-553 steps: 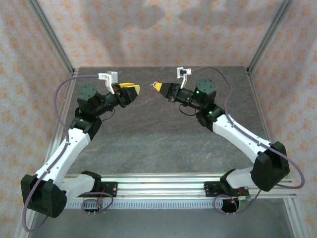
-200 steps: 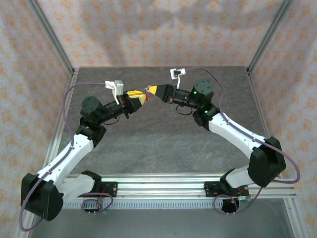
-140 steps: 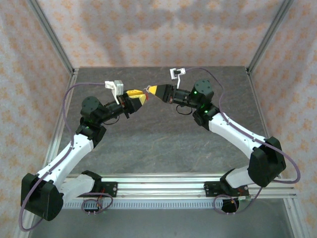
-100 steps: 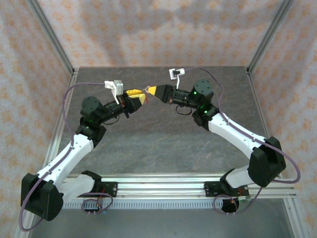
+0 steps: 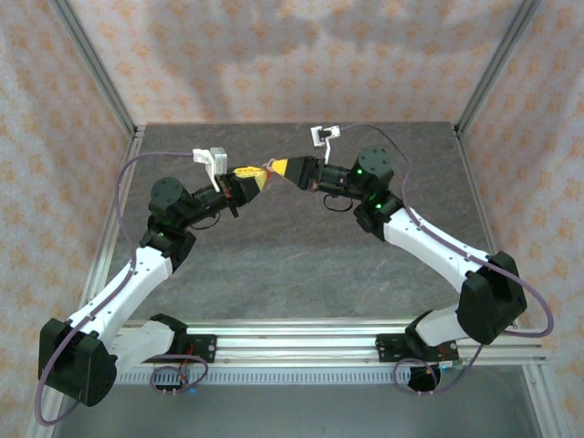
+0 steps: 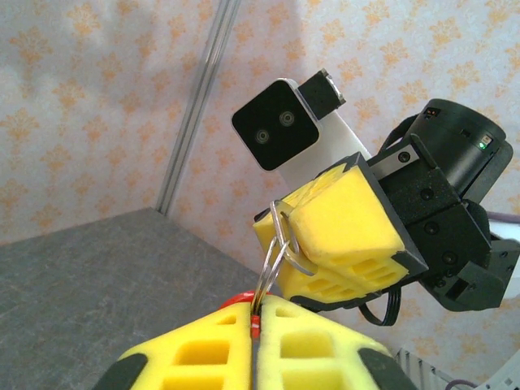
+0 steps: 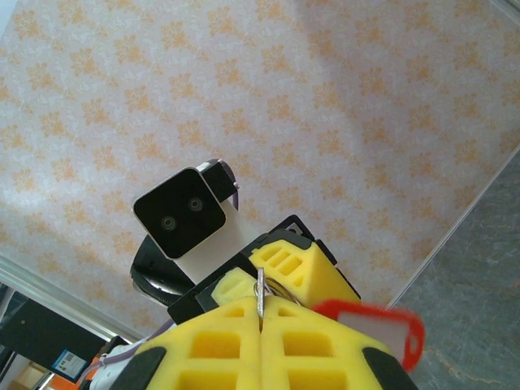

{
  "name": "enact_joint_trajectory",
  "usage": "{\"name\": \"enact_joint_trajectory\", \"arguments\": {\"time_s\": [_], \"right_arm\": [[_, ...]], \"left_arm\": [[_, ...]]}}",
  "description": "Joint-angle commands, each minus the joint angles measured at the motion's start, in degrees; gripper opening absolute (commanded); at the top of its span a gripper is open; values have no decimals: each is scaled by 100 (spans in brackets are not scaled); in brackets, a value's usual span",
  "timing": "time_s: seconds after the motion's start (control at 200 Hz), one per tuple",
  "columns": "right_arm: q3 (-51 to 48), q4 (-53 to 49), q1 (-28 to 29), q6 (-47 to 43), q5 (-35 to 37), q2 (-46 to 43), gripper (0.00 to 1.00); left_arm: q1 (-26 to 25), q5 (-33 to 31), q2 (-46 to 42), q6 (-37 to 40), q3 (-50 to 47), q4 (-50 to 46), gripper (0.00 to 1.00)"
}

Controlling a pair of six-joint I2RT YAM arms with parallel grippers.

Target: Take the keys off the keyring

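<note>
Above the far middle of the desk (image 5: 301, 265), the two end effectors meet tip to tip. The left end effector (image 5: 259, 177) is pressed together on a wire ring (image 6: 275, 248). The right end effector (image 5: 277, 166) is clamped on a thin silvery strip (image 7: 260, 294); whether that is key or ring I cannot tell. The red keyring tag (image 7: 370, 329) hangs just beside the right fingertips.

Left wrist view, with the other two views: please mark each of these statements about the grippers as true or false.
1. The left gripper and the right gripper meet in the air above the table. True.
2. The right gripper's jaws stand wide open. False: they are shut on the metal ring.
3. The red tag lies on the table. False: it is up at the fingertips.
4. Red shows in the seam of the left gripper's shut fingers. True.
</note>
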Motion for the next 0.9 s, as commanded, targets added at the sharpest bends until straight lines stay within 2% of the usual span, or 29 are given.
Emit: {"name": "enact_joint_trajectory", "arguments": {"time_s": [0.0,0.06,0.405,0.891], "right_arm": [[111,279,39,1,-131,-19,0],[106,215,39,-56,-108,-19,0],[258,-934,152,-1010,197,-237,0],[286,-1540,294,-1768,485,-520,0]], "left_arm": [[-54,107,-13,50,181,231,3],[-54,111,-22,51,192,222,0],[-71,127,-111,157,309,-126,0],[-142,197,-67,410,582,-916,0]]}}
